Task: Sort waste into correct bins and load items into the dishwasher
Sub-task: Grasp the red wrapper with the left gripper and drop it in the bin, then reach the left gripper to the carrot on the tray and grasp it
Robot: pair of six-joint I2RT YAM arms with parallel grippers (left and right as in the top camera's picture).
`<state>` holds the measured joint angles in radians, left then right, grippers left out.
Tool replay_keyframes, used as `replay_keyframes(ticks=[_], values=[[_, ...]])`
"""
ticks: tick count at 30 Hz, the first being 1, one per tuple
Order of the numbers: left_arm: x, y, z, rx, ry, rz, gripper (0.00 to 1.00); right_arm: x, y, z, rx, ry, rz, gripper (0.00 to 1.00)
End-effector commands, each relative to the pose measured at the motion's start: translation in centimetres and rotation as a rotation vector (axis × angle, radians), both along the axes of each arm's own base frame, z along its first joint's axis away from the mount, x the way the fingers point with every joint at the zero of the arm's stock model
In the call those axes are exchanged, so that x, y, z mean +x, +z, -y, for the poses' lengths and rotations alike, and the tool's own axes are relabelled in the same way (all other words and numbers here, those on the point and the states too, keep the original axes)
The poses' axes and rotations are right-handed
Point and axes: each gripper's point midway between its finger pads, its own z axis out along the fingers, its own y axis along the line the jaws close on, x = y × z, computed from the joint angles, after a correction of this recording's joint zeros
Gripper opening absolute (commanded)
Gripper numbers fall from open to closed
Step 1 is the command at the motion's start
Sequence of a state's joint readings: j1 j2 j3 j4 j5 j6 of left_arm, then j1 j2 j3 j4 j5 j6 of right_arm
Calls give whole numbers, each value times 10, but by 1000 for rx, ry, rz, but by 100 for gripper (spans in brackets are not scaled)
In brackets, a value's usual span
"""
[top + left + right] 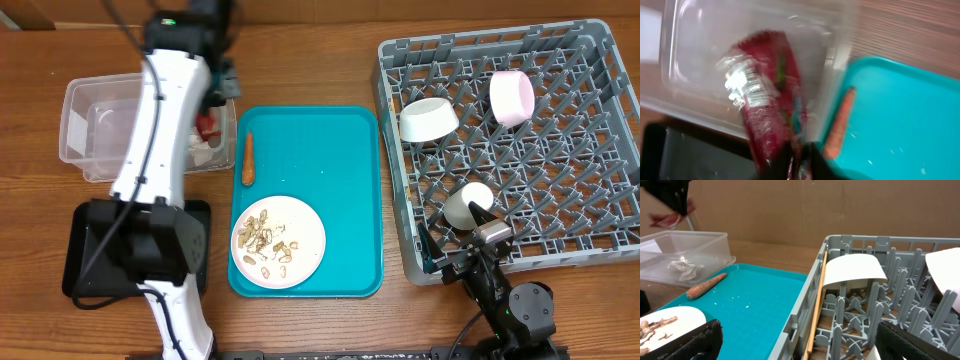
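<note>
The red wrapper (770, 100) is closest to the left wrist camera and looks blurred. The left tool (800, 162) is closed on one end of it and holds it over the clear tub (85, 130), at the end next to the teal tray (320, 150). I cannot tell if the wrapper touches the tub. The grey dish rack (590, 150) stands on the right of the desk (300, 60), and the right tool (797, 335) is at its near left corner, spread wide and holding nothing. The black tray (80, 245) lies in front of the tub, partly under the left arm. The white plate (300, 225) with beige scraps (265, 245) sits on the teal tray. In the rack are a white bowl (428, 120), a pink bowl (511, 97) and a cream cup (468, 205), with the chopsticks (816, 305) leaning along its left wall. The carrot piece (248, 158) lies on the teal tray near the tub, and the white tissue (685, 267) is inside the tub
</note>
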<state>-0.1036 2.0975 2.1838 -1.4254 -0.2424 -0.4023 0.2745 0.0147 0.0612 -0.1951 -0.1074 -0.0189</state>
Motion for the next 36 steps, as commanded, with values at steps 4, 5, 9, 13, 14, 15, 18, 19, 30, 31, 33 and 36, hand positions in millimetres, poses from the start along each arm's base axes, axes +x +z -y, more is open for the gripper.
replay_keyframes(ticks=[4,5,9,13,14,15,18,19,30,31,33,36], values=[[-2,-8,-2,-113,53,-29,52,0,2,0,8,1,13,100],[-3,-1,1,-114,34,-19,55,0,2,0,8,1,13,100],[-15,25,31,-99,-57,10,56,0,2,0,8,1,13,100],[-28,24,62,9,-150,-23,59,0,2,0,8,1,13,100],[-31,17,72,31,-178,-41,60,0,2,0,8,1,13,100],[-34,9,79,49,-198,-61,60,0,2,0,8,1,13,100],[-41,-26,90,106,-236,-126,63,0,2,0,8,1,13,100],[-42,-38,91,120,-233,-143,63,0,2,0,8,1,13,100],[-63,-130,63,155,-171,-262,56,0,2,0,8,1,13,100],[-66,-137,59,163,-166,-271,56,0,2,0,8,1,13,100],[-70,-151,53,162,-157,-276,56,0,2,0,8,1,13,100],[-71,-171,53,125,-182,-275,55,0,2,0,8,1,13,100]])
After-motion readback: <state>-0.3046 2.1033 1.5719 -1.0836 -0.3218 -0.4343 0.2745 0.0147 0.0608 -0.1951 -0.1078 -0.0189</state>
